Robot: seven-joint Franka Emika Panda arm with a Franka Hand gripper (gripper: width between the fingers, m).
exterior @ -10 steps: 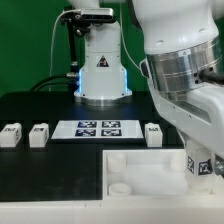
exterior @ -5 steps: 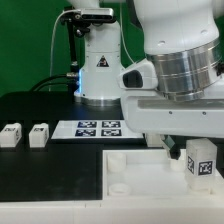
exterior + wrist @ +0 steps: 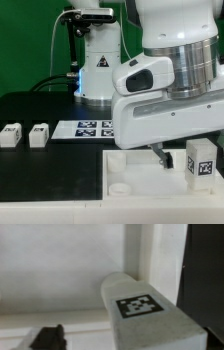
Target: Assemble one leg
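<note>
Small white plastic block leg (image 3: 203, 160) with a black-and-white square marker on one face stands upright at the exterior view's right, over the large white square panel (image 3: 135, 165) with round corner sockets; its base rests on the panel. The two-finger gripper (image 3: 178, 156) of the white arm is low and right beside the leg. The wrist view shows one dark finger (image 3: 48, 337) with a clear gap to the leg; the fingers are open, not clenching the leg. Two spare legs (image 3: 38, 134) sit on the black table (image 3: 50, 180) at the exterior view's left, well apart from the gripper; the marker board (image 3: 92, 128) lies between them and the arm. One round socket (image 3: 120, 187) shows empty at the panel's corner toward the exterior view's left. Risks, as judgement: if a later hold is one-sided or loose, the leg could twist or slip; a tilted leg would likely jam at a socket mouth rather than seat; letting go before it is seated could topple it; pressing down misaligned could shove the panel across the table; the bulky arm hides the contact area, so a miss would be hard to spot.
</note>
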